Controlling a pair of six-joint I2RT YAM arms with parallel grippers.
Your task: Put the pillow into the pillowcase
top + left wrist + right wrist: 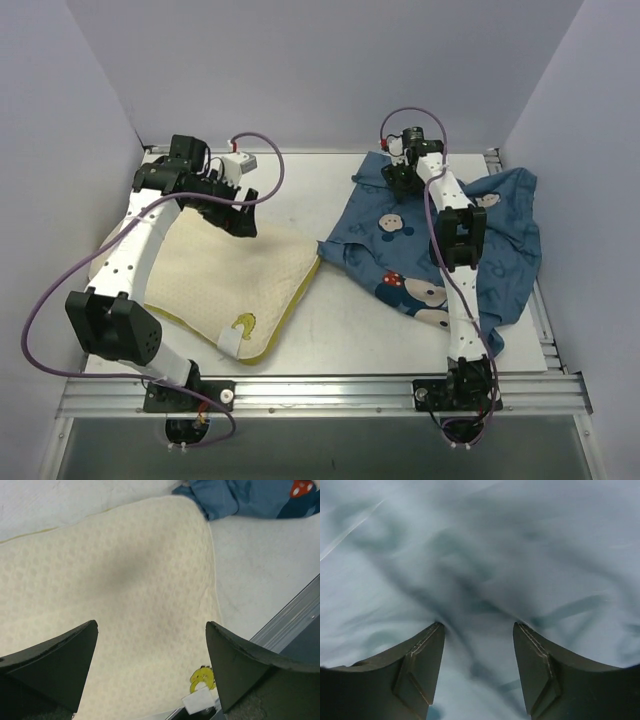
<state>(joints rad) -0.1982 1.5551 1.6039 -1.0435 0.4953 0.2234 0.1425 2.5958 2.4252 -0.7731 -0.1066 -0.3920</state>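
Observation:
The cream quilted pillow (225,280) lies flat on the left of the table, its yellow mark (242,322) and white tag (232,343) at the near edge. My left gripper (240,215) hovers open over the pillow's far side; in the left wrist view the pillow (125,595) fills the space between the wide-apart fingers of the left gripper (151,624). The blue printed pillowcase (400,240) lies crumpled on the right. My right gripper (395,180) is down at its far-left corner. In the right wrist view the right gripper (478,625) presses its parted fingertips into the pillowcase (480,555), cloth bulging between them.
A small white box (240,160) with a purple cable is mounted on the left gripper. A metal rail (320,385) runs along the near edge. Pale walls close in on the left, back and right. The pillowcase corner (250,497) nearly touches the pillow's right corner.

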